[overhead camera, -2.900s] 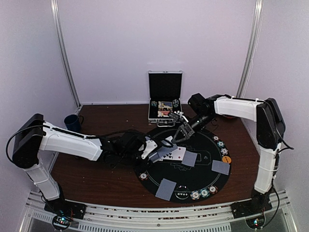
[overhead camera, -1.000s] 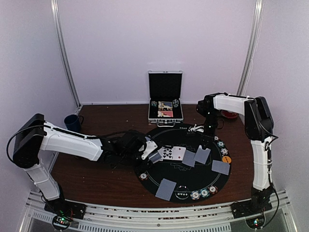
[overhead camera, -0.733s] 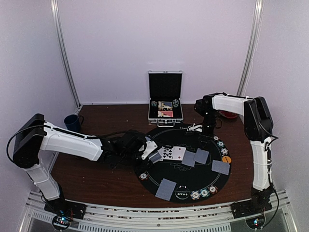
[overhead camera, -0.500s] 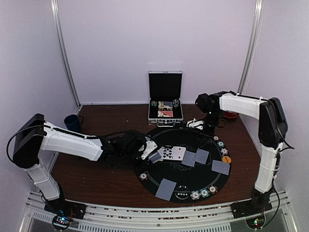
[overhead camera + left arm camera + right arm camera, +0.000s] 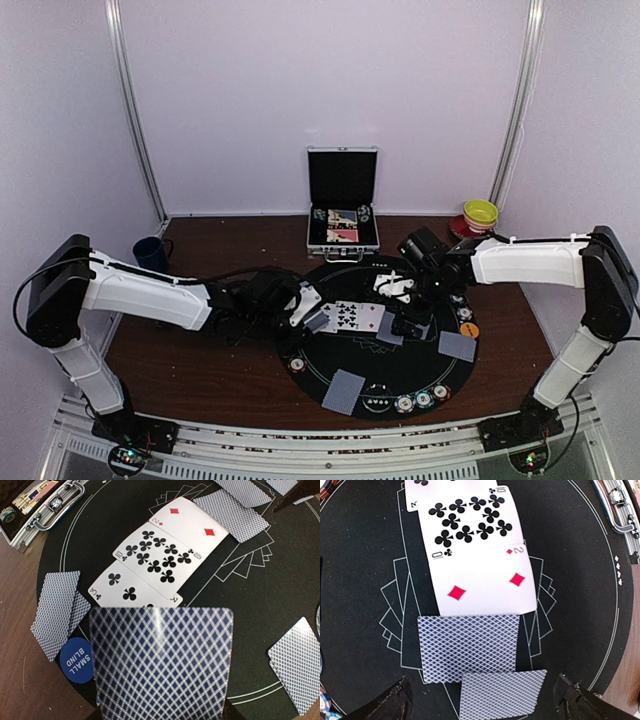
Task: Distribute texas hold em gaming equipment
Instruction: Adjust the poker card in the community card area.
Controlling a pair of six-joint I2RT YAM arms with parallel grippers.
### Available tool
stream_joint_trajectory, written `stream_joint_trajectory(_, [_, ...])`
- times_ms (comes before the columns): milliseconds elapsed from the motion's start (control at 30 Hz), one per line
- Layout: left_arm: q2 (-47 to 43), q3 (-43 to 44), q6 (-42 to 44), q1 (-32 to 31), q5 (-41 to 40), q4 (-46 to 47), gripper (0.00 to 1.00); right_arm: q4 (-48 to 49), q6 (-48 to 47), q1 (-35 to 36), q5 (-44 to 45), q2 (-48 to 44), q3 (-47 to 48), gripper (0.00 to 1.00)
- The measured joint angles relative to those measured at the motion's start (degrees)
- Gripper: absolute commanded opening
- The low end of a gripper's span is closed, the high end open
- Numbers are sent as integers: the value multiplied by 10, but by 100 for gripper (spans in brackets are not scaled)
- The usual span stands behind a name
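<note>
On the round black mat [image 5: 400,370] lie three face-up playing cards in a row: a club card [image 5: 132,587], the ten of clubs [image 5: 470,522] and the two of diamonds [image 5: 485,580]. Beside the two of diamonds rest two overlapping face-down cards [image 5: 467,647]. My right gripper [image 5: 485,702] hovers open straight above them, one finger on either side and nothing between them. My left gripper [image 5: 308,308] is shut on the deck of cards [image 5: 160,660] at the mat's left edge; the deck hides its fingers. A blue "small blind" button [image 5: 77,652] lies near the deck.
Striped poker chips [image 5: 420,400] dot the mat's rim, next to an orange button [image 5: 469,329]. More face-down cards lie at the front [image 5: 343,390] and right [image 5: 457,346]. An open silver case [image 5: 342,225] stands behind the mat, a dark blue mug [image 5: 150,255] far left, stacked bowls [image 5: 478,215] back right.
My right arm has swung from the back right down over the mat's middle, and its jaws have opened. The left arm and the deck have stayed put.
</note>
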Motion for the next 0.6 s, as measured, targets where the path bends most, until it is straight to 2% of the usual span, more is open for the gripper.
stream_joint_trajectory(333, [-12,0,-14,15,-10,-11,50,78,39,47,49,40,-13,100])
stream_joint_trajectory(600, [-15,0,-18,20,-14,-14,50,90,44,54,80,68,-16,100])
